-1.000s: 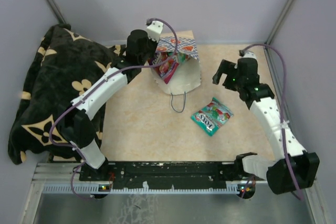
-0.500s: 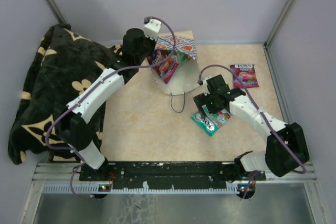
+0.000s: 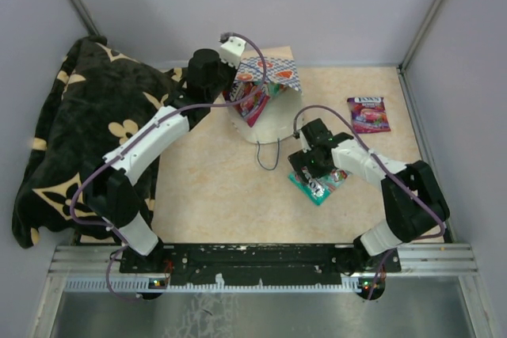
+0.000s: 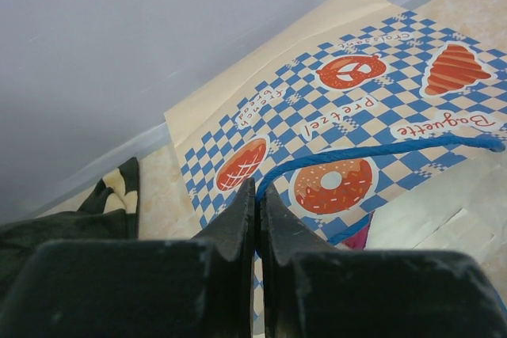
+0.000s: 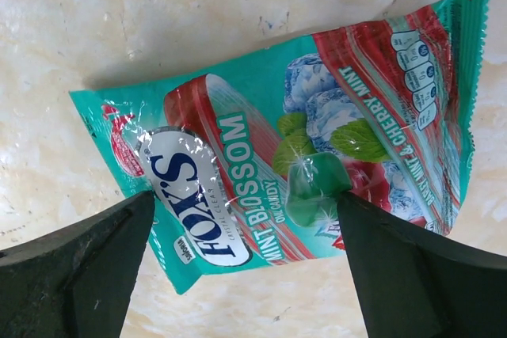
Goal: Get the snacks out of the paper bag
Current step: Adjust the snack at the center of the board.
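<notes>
My left gripper [image 4: 257, 187] is pinched shut on the blue handle [image 4: 380, 150] of the paper bag [image 4: 348, 108], which lies just ahead of its fingers. My right gripper [image 5: 244, 195] stands wide, with the teal packet [image 5: 277, 140] lying flat directly beneath, between both fingers. A purple packet [image 3: 368, 114] lies apart, beyond it to the right.

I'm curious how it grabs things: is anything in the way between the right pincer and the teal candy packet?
Nothing visible is. The right pincer is open straight over the teal packet, with a finger on either side of it.
</notes>
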